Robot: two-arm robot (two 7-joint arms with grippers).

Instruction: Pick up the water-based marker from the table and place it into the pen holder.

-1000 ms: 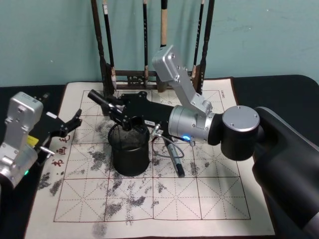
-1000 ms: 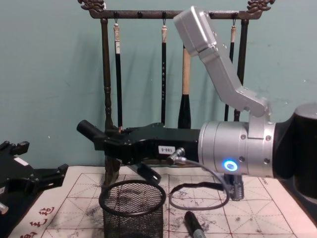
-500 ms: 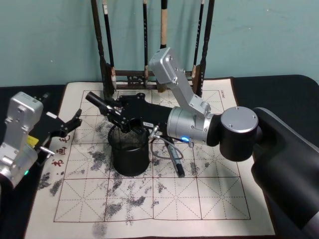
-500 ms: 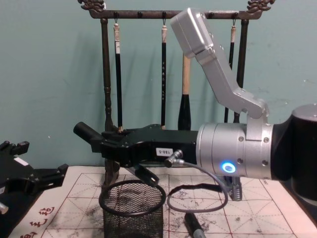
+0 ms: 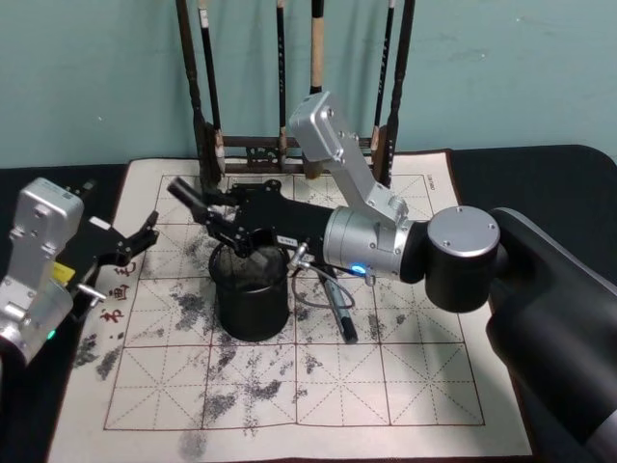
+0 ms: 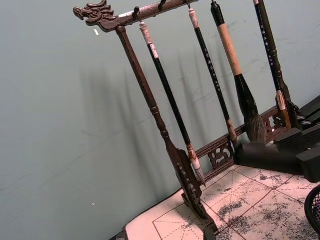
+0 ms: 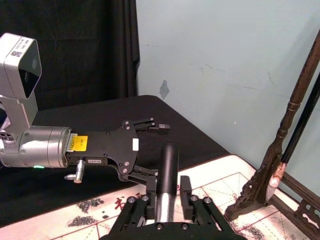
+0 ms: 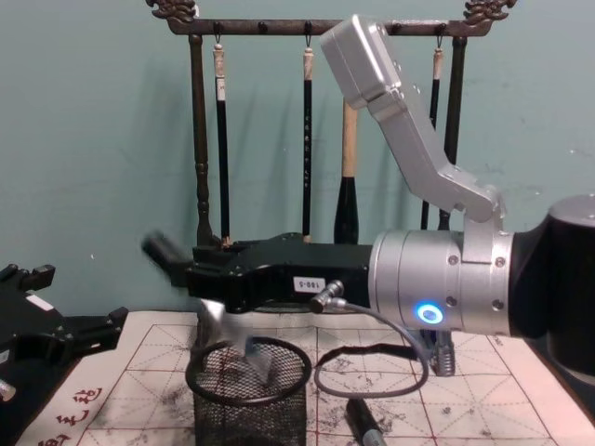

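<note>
The right gripper [image 5: 229, 227] hangs left of centre in the head view, straight above the pen holder [image 5: 251, 307]. Its jaws are opening and letting go of the water-based marker [image 5: 190, 197]. The marker is tilted, its upper end pointing to the upper left past the holder's rim and its lower end dropping into the open mouth, inside the rim. In the right wrist view the marker [image 7: 168, 165] lies between the two fingers [image 7: 150, 194], which stand close on either side.

The holder stands upright on the left-middle part of the gridded practice mat [image 5: 386, 386]. The lower half of the mat is bare, with free space down to the bottom edge. Above the holder in the frame, the foot of the brush rack [image 5: 207, 145] is near but not touching. Just right of the holder a second dark pen [image 5: 339, 313] lies flat on the mat, apart from the holder, under the arm's cable loop [image 5: 323, 289]. The left gripper [image 5: 143, 241] sits at the left edge of the frame over the mat's border, jaws apart and holding nothing, well clear of the holder. In the chest view the holder's rim [image 8: 246, 383] lies low in the centre, with clear air between it and the gripper body.

Against the frame half a second earlier, the right gripper has stayed in place, and the marker has begun to drop from its jaws. The holder, the second pen and the left gripper have not moved.
</note>
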